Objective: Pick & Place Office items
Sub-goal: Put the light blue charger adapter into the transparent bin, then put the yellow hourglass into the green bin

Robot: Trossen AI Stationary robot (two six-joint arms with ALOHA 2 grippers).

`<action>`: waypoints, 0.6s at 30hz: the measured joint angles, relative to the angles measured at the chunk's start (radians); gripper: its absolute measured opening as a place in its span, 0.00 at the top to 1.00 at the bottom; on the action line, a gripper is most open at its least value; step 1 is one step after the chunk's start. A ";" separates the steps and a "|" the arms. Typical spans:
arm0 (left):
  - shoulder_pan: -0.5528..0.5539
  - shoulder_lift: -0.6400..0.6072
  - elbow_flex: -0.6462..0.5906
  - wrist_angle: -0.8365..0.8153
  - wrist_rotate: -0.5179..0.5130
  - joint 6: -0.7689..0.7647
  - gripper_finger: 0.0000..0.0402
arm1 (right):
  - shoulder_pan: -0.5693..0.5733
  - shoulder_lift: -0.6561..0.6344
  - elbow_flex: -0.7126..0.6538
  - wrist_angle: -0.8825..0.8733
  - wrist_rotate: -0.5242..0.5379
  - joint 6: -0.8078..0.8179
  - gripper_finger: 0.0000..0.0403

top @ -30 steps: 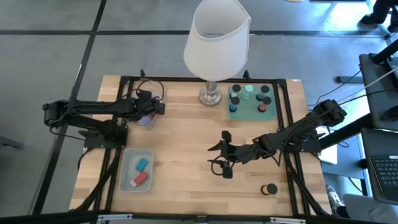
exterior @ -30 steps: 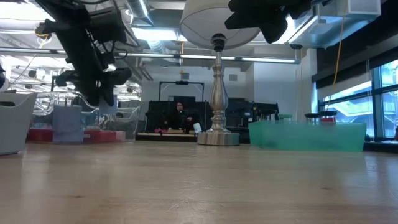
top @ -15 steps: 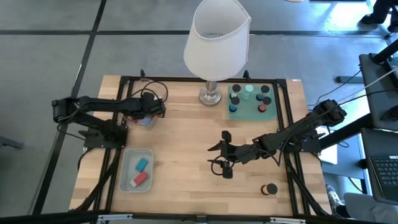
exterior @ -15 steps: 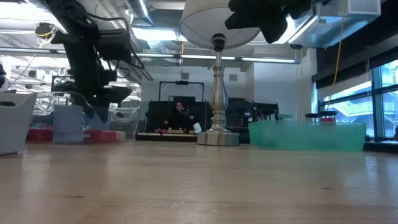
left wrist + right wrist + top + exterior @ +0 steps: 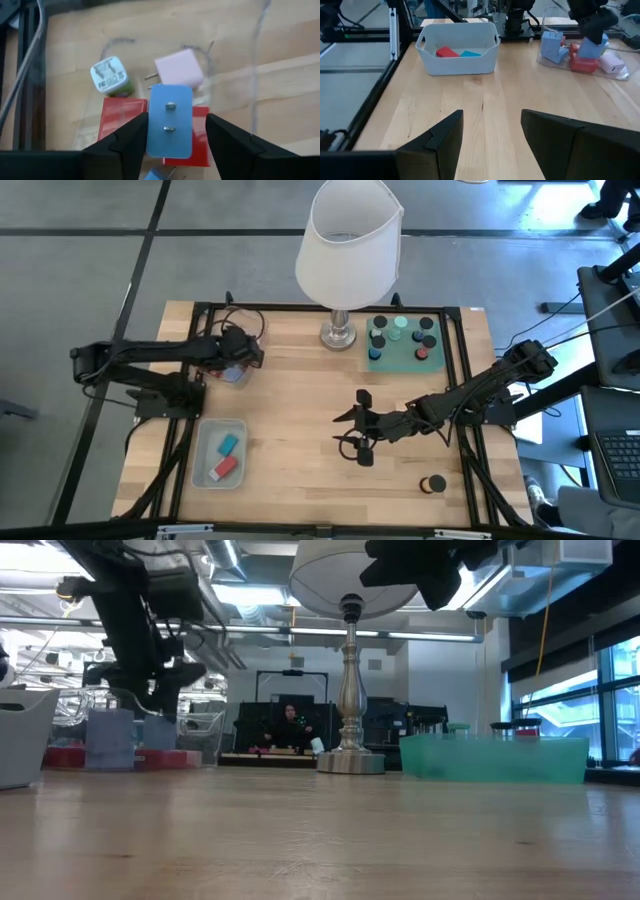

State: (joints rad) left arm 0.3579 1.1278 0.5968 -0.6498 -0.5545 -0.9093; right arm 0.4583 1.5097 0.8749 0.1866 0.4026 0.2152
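Observation:
My left gripper point(image 5: 177, 134) hangs over the clear tray point(image 5: 233, 370) at the table's far left, pointing steeply down, fingers open. A light blue block with two metal prongs point(image 5: 169, 120) lies between its fingers, on top of red blocks point(image 5: 117, 117). A pink block point(image 5: 179, 67) and a white-and-green one point(image 5: 110, 75) lie just beyond. My right gripper point(image 5: 350, 442) stays open above the table's middle, with nothing between its fingers point(image 5: 492, 145). My left gripper comes at the blue block from above. A strip of red shows between one finger point(image 5: 222, 137) and the block. The other finger point(image 5: 131, 137) reaches the block's long edge point(image 5: 150, 125); whether it touches I cannot tell.
A grey-blue bin point(image 5: 206, 430) at the near left holds a red block point(image 5: 226, 469) and a teal one point(image 5: 229, 445). A lamp point(image 5: 348, 240) stands at the far middle. Beside it a green mat point(image 5: 403, 360) carries several caps. A black cap point(image 5: 433, 484) lies near right.
My left arm has swung a little over the clear tray and back, and its gripper has dipped slightly and turned a bit. It stays over the same blocks.

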 joint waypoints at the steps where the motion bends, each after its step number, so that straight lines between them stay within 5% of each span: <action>1: 0.000 -0.020 0.000 0.000 0.003 0.012 0.51 | 0.000 0.000 0.000 0.005 0.000 0.005 0.49; 11: -0.051 -0.227 0.041 0.007 0.089 0.112 0.51 | -0.022 0.000 0.000 0.087 -0.029 0.026 0.49; 18: -0.238 -0.275 0.041 0.013 0.111 0.112 0.51 | 0.050 0.000 0.000 -0.057 -0.316 0.291 0.49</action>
State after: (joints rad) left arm 0.1197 0.8532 0.6376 -0.6372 -0.4430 -0.7972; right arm 0.5082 1.5097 0.8748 0.1296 0.0870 0.5060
